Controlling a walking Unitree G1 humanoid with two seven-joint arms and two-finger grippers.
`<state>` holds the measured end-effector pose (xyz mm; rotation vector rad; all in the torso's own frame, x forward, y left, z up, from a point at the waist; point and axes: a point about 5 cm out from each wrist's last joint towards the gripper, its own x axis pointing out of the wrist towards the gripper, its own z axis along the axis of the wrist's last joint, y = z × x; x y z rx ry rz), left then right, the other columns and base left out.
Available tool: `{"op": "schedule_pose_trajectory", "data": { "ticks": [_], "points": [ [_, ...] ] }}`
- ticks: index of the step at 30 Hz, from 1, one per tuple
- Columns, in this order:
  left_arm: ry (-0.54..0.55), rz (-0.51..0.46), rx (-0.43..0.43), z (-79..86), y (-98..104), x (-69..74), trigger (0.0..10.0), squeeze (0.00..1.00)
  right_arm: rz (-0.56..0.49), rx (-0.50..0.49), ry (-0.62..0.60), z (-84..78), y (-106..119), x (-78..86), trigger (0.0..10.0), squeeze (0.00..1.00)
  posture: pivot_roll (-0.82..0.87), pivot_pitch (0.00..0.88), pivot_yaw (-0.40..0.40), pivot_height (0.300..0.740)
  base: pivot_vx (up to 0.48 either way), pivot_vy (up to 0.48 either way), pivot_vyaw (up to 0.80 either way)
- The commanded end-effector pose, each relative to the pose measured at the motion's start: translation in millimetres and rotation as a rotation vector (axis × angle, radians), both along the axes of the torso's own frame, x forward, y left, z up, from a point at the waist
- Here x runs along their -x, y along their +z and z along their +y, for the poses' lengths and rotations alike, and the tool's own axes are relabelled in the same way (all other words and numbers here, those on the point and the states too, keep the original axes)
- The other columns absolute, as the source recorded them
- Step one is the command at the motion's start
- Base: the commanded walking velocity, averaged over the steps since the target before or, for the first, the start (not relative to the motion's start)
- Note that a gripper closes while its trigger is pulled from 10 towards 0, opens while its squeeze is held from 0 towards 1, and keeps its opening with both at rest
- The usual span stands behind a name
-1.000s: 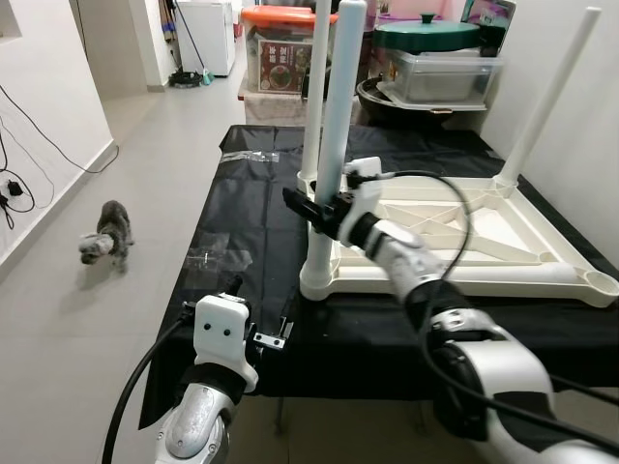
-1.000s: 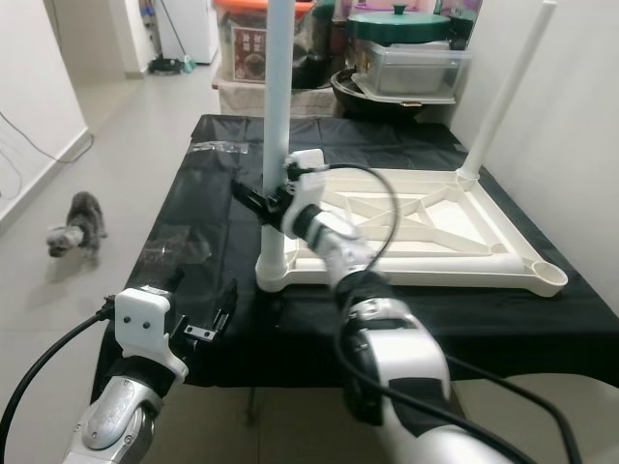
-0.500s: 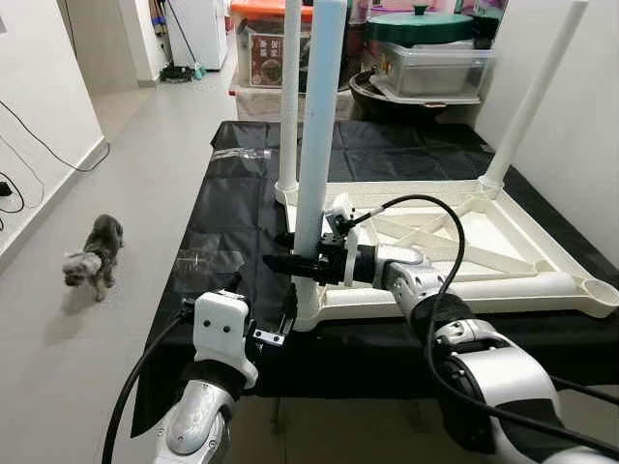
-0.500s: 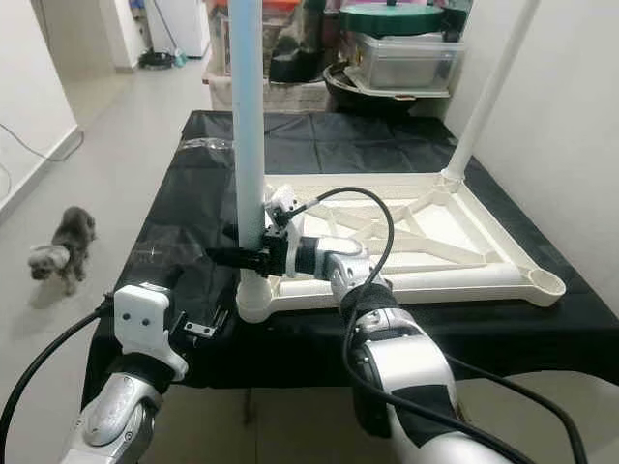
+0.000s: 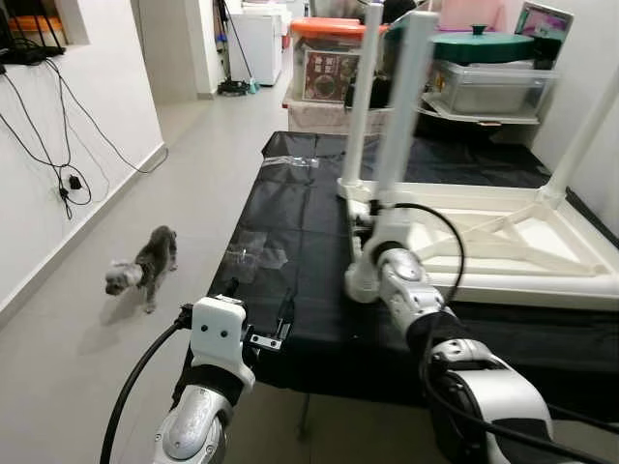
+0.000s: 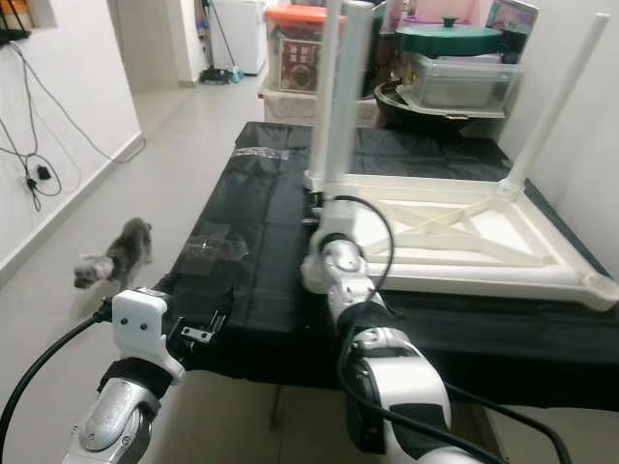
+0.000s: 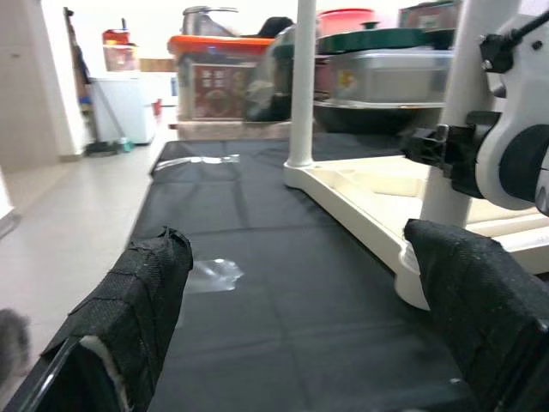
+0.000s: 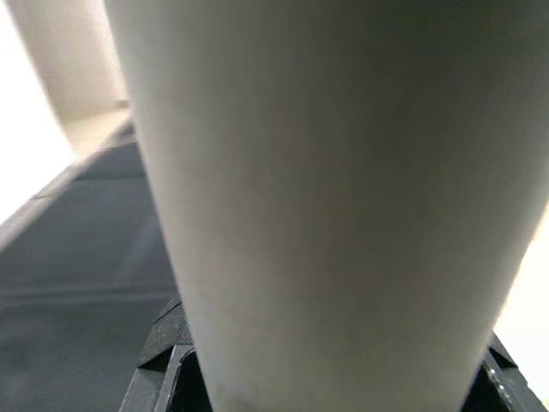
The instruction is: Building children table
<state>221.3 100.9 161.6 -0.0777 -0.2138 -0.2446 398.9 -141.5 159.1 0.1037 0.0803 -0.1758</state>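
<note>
Fingers of the right gripper (image 5: 370, 230) sit against the base of the near table leg (image 5: 392, 145), apparently clamped around it, since the right wrist view has the white tube pressed between the black finger bases (image 8: 163, 360); the tips themselves are hidden behind the wrist in the head views; this low grip probably steadies or seats the leg in its corner socket (image 5: 360, 282); the children's table (image 5: 503, 242) lies upside down on the black-covered work table (image 5: 290, 242), so legs go in from above; three legs stand upright, among them the far left leg (image 5: 358, 106) and another leg (image 5: 580, 145) beside the wall; the near right corner socket (image 6: 600, 287) appears empty; left gripper (image 7: 300, 292) hovers over the near edge, its taped fingers (image 7: 137, 283) spread wide and holding nothing; the tops of the near leg and the leg beside the wall are in view; a clear plastic bag (image 5: 253, 253) lies on the cloth, contents unreadable; a small dog (image 5: 140, 271) stands on the floor, well apart.
</note>
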Motion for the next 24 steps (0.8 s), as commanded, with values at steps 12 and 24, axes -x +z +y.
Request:
{"op": "schedule_pose_trajectory", "data": {
  "ticks": [12, 24],
  "points": [
    [-0.013, 0.014, -0.017, -1.4, -4.3, 2.3, 10.0, 0.00, -0.088, -0.063, 0.167, 40.4, 5.9, 1.8, 10.0, 1.00, 0.02, 0.000, -0.047, 0.740, 0.000, 0.000, 0.00],
    [-0.008, 0.031, -0.022, 1.0, -8.3, 5.9, 10.0, 0.00, -0.093, -0.003, 0.758, 48.1, 18.6, 0.6, 10.0, 0.00, 0.02, 0.000, -0.048, 0.740, 0.000, 0.000, 0.00]
  ]
}}
